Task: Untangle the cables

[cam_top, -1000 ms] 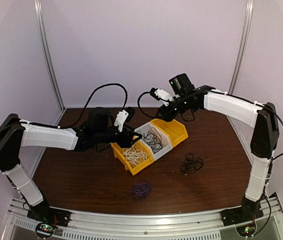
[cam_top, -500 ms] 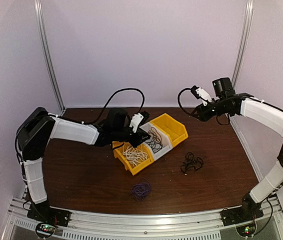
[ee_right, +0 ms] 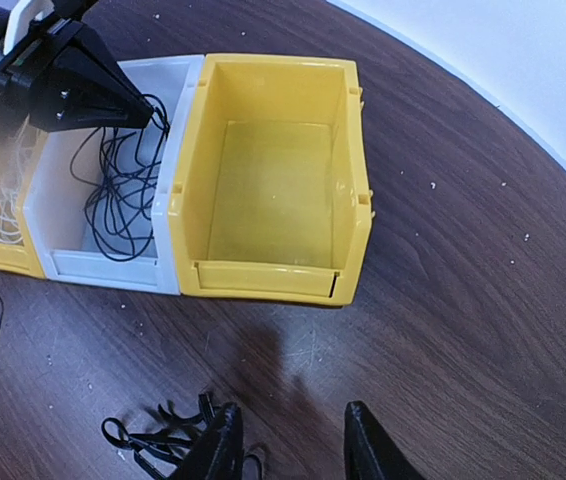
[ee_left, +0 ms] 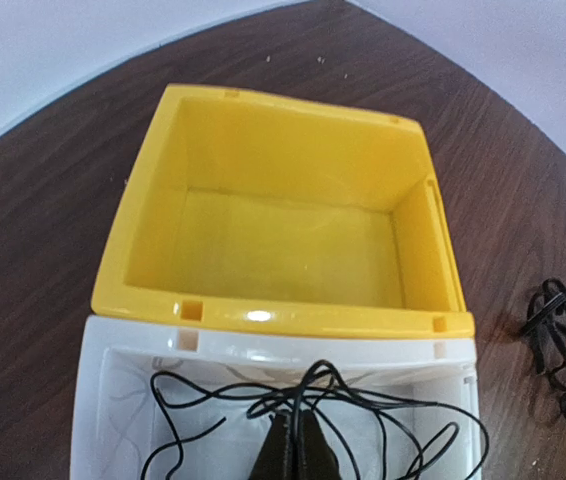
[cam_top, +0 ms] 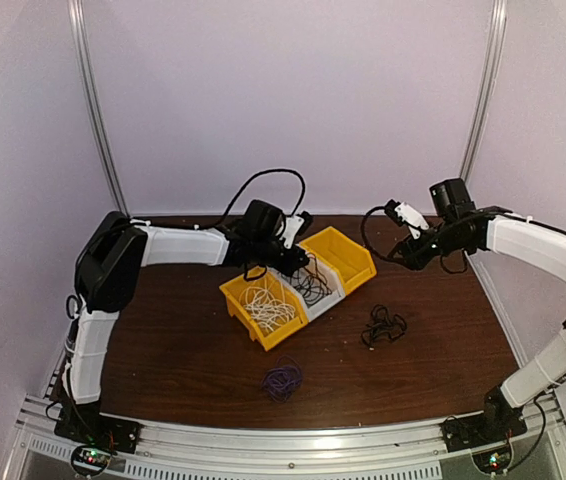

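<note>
- Over the white bin (ee_right: 103, 268), the middle one in a row of three: left gripper (ee_left: 290, 440), jaws pressed fully together.
- Pinched at those closed tips: black cable (cam_top: 310, 285), thin loops fanning out to either side of the pinch and trailing down into the same bin.
- Same grip in the right wrist view: dark strands hanging from the shut tips to the bin floor.
- In the yellow bin (cam_top: 233, 297) touching the white one on the left arm's side: white cable (cam_top: 268, 310), a loose heap, near the closed jaws but apart from them.
- Touching the white bin on its other side, straight ahead of the left fingertips: second yellow bin (ee_left: 153, 220).
- Out over the table (cam_top: 163, 340), to the right of the bins: right gripper (ee_right: 288, 445), jaws partly apart, nothing held, dark wood showing between the fingers.
- On the table, below and to one side of those jaws: black tangle (ee_right: 158, 435), a small knot of loops, outside the gap, next to one finger in the wrist view; contact impossible to judge.
- Toward the near edge of the table, well apart from both grippers: purple cable (cam_top: 283, 379), a small loose coil.
</note>
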